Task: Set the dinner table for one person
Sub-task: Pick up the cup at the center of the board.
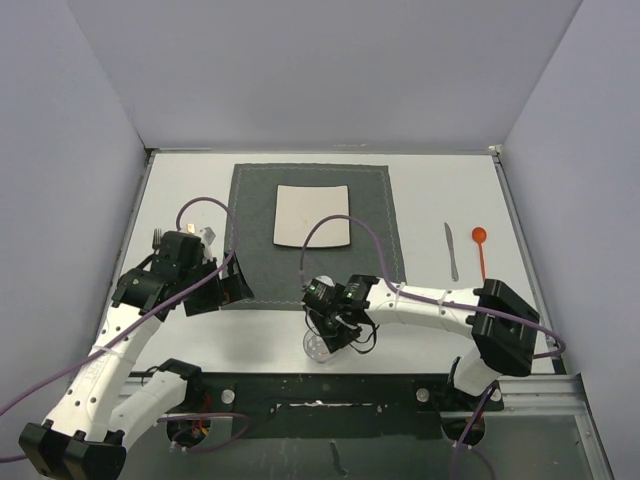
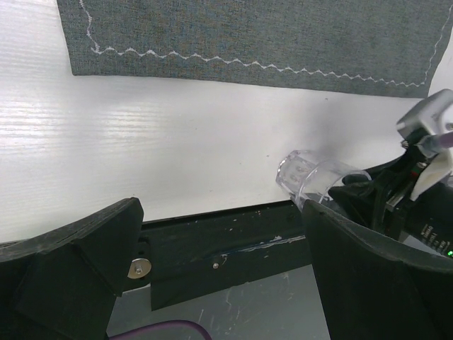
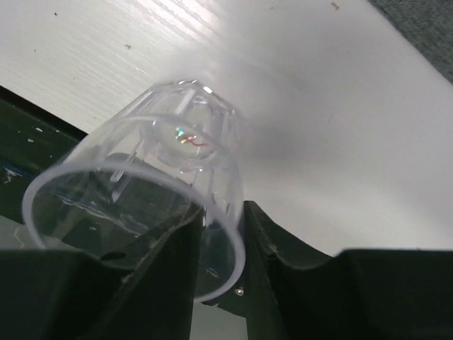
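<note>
My right gripper (image 3: 219, 237) is clenched on the rim of a clear plastic cup (image 3: 163, 163), with one finger inside the wall and one outside it. The cup is upright, its mouth towards my wrist camera and its base down on the white surface. In the top view the cup (image 1: 318, 346) sits low in the centre of the frame, just below the bottom edge of the dark grey cloth placemat (image 1: 255, 250) and close to the dark rail (image 1: 400, 385). My left gripper (image 2: 221, 212) is released, its fingers spread wide with nothing between them. It hangs at the lower left corner of the placemat.

The dinner table (image 1: 450, 190), the big flat white rectangular top, fills the middle of the top view. It carries the placemat, the small white square plate (image 1: 312, 215) on it, and a grey knife (image 1: 452, 250) beside an orange-red spoon (image 1: 481, 248) at right.

I judge the step to be placing the cup. A rim pinch is thin and slippery, so I should move slowly. I should keep the base facing down and lift over the placemat corner. The cup then goes to bare table towards the upper right, above the knife and apart from the cutlery. I should let go only once the base rests flat.
</note>
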{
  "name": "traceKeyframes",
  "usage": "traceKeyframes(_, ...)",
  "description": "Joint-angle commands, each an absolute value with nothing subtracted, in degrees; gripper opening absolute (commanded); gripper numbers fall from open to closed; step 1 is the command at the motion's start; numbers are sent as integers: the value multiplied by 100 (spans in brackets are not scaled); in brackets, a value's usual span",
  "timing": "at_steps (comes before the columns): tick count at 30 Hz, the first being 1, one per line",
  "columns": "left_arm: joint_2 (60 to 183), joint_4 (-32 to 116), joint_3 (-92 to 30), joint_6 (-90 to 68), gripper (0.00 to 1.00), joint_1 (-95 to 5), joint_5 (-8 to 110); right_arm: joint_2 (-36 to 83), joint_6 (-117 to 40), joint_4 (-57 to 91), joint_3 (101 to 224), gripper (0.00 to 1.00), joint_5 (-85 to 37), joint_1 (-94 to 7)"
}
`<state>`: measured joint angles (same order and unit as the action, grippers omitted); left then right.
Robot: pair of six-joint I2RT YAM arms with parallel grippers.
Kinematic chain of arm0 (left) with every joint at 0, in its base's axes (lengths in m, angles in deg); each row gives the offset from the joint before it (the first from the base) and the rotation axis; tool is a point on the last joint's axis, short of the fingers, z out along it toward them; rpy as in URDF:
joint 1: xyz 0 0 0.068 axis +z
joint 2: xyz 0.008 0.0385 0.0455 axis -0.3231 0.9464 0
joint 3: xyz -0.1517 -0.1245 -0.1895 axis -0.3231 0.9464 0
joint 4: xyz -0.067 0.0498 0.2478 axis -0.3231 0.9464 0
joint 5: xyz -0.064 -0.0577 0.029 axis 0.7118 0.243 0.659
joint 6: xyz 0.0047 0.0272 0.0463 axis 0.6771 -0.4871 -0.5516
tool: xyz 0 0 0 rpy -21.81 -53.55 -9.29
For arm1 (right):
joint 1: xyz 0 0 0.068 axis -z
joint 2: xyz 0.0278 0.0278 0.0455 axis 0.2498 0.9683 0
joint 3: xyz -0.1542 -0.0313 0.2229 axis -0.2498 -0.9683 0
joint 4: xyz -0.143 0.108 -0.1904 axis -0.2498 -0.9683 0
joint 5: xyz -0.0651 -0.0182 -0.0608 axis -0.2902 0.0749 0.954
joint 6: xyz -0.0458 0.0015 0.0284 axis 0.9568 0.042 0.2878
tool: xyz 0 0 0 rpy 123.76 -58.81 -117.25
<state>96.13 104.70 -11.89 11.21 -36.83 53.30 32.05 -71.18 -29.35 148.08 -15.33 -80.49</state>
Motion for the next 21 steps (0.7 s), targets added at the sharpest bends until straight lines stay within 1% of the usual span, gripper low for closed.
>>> traceKeyframes(1,9599,10212,-1306,1132,98,-3705,5304,3401,-6966,-2702,14986,18,-1836,-8006)
traceKeyframes(3,9606,10196,-1324,1137,98,-3711,5308,3453,-6945,-2710,15020,0,-1879,-7970)
traceKeyframes(8,9614,10167,-1345,1130,98,-3706,5293,3237,-6962,-2805,15176,0,-1827,-7888)
traceKeyframes(14,9606,10092,-1293,1157,98,-3708,5312,2935,-6880,-3388,15968,0,-1579,-7682)
traceKeyframes(21,9667,10012,-1319,1153,98,-3709,5367,2900,-6705,-3834,16957,0,-1611,-6806)
